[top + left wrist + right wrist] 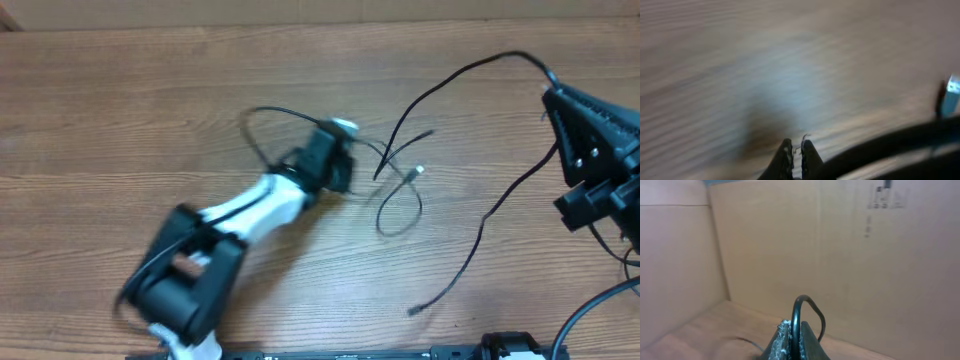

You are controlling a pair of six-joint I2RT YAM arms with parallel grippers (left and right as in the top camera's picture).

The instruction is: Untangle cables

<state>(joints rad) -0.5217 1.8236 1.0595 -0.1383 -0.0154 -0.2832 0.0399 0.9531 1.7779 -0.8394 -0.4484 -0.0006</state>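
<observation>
Motion blur smears the left wrist view. The left arm (250, 205) reaches to mid-table, and the fingertips (786, 154) of the left gripper (795, 151) are pressed nearly together; whether they pinch anything cannot be told. The right gripper (794, 332), partly cut off overhead at the table's (100, 100) right edge, pinches a black cable (796, 315). A looped cable (419, 205) lies mid-table.

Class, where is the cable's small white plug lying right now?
In the overhead view, the white plug lies on the wooden table, just right of the left gripper, by the upper edge of a small cable loop.
</observation>
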